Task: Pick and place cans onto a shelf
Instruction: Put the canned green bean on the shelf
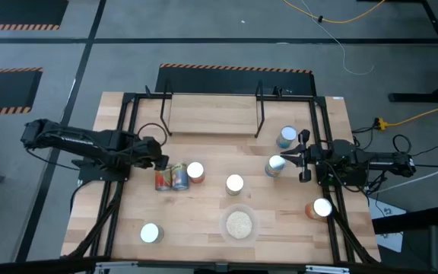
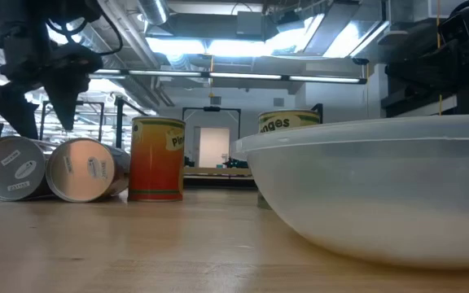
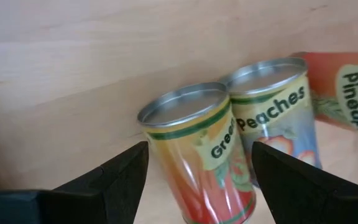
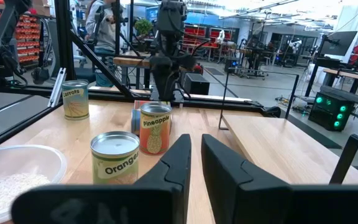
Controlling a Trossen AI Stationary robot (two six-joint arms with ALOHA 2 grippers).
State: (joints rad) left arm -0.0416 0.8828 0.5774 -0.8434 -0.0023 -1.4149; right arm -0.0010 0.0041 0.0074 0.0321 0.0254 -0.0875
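Left wrist view: open fingers [image 3: 197, 180] straddle a fallen can [image 3: 201, 152].

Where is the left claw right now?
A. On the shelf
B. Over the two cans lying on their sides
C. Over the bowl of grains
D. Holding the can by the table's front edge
B. The open left claw hangs over the two cans lying side by side, its fingers either side of one.
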